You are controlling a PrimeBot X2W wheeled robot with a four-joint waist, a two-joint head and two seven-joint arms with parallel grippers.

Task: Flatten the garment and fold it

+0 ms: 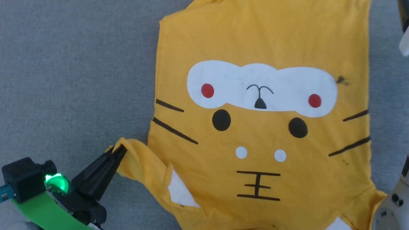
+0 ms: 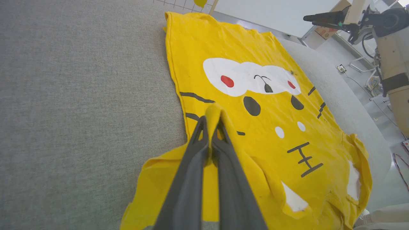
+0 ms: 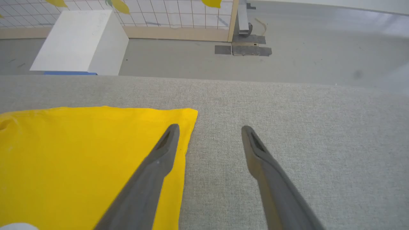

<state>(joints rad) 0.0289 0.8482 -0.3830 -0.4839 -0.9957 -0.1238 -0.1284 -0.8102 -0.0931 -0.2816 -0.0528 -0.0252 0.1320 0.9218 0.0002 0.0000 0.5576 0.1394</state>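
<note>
Left claw [image 1: 119,150] pinches garment [image 1: 262,38] sleeve edge at 7 o'clock; right claw [image 3: 209,129] gapes empty over its far corner; woven grey bench [image 1: 64,64] spreads toward 9 o'clock.

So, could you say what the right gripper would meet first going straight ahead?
Probably the bare grey table, just beside the garment corner; the right gripper hangs some way above it.

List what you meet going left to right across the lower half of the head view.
Left pincer → garment, its sleeve pinched in that pincer → pale robot arm at the right edge.
</note>
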